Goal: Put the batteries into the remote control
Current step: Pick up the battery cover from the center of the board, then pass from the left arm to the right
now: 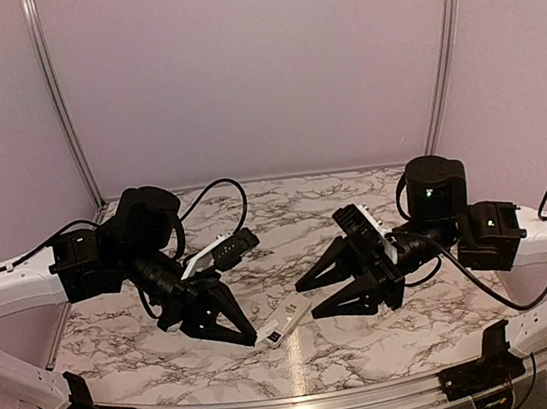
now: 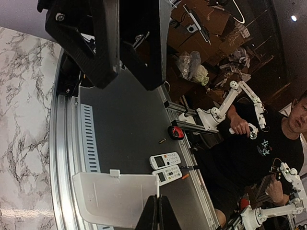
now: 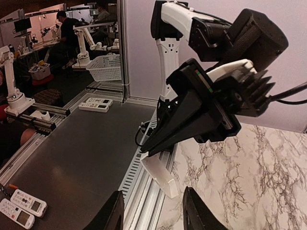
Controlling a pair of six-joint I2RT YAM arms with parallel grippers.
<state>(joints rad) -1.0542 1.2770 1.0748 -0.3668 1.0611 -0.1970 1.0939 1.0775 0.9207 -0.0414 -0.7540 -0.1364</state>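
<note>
The small flat white plastic remote control [image 1: 285, 320] is pinched by one end in the clenched left gripper [image 1: 255, 336] and appears to be raised off the marble tabletop [image 1: 374, 201], near its front edge. The right gripper [image 1: 316, 296] is partly open and empty just beside it. A slim dark cylindrical battery is seen on the dark surface beyond the marble tabletop. With so narrow a hold, the remote could be levered loose by any push from the right and dropped past the edge.
</note>
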